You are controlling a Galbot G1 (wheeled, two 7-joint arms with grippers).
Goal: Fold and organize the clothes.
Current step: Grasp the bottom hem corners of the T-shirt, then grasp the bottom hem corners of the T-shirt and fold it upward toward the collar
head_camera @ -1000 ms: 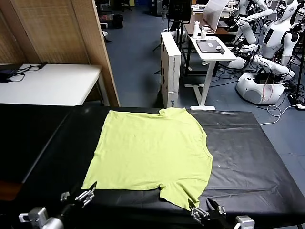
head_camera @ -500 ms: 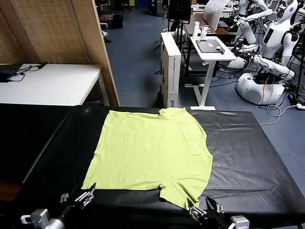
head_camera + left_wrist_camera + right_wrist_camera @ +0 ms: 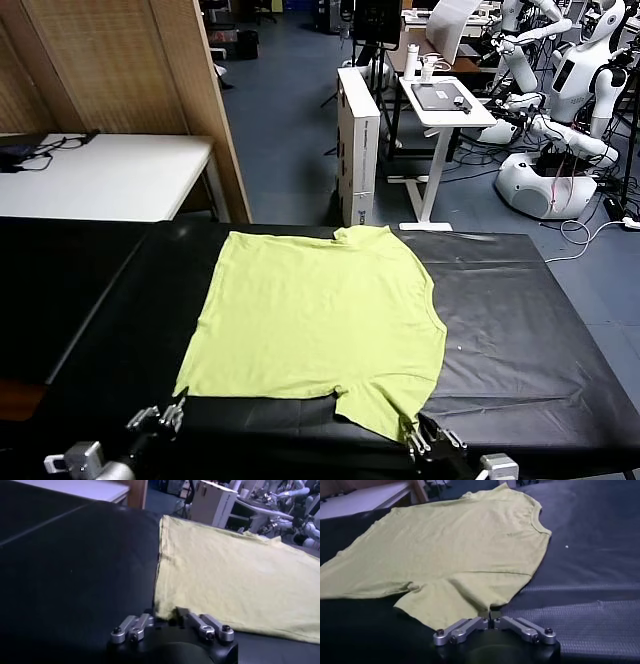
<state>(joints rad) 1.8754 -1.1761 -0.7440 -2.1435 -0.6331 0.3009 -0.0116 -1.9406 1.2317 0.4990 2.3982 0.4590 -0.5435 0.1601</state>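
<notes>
- The T-shirt lies flat on the black table, collar toward the right, hem toward the left.
- The left gripper is closing on the near hem corner.
- The right gripper is clenched on the tip of the near sleeve.
- Both grippers sit on the near edge, so the cloth stretches away toward the far side, its long axis running left to right; a fold would likely carry that edge farward.

No legible text, brand, no. or sign in any view. Small print near T-shirt collar: too small to read. Markings on white cabinet: illegible.
</notes>
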